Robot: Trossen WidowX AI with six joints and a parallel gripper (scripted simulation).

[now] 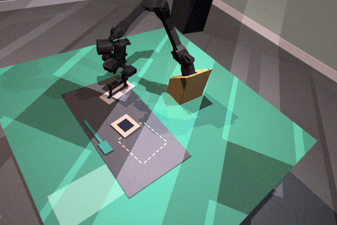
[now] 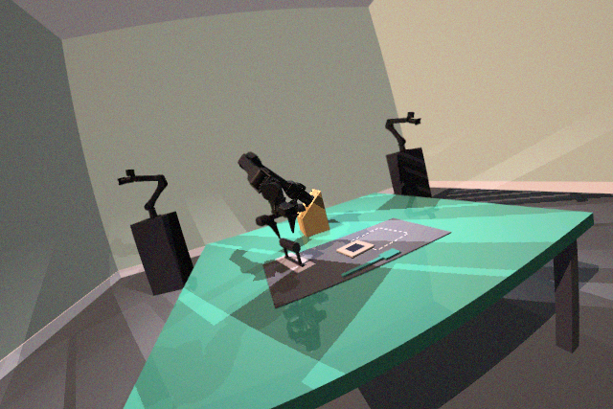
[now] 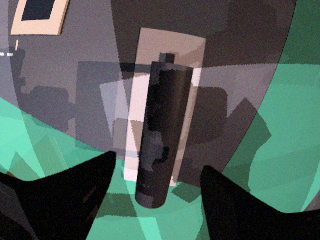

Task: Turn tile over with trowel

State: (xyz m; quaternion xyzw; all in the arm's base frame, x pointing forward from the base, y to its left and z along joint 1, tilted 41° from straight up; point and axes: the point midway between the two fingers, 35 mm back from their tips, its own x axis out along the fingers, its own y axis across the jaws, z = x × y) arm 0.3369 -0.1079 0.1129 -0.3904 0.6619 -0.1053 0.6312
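wrist cam: tile (image 1: 125, 125) (image 2: 354, 247) (image 3: 40, 9) pt. cropped

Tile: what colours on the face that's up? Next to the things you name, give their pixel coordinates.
Tile (image 1: 114, 125) (image 2: 342, 250) (image 3: 62, 17): cream border around a dark navy square. Clearest in the top view.

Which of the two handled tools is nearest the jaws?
The pale plate with the raised black handle, close under the jaws; the teal paddle lies farther off.
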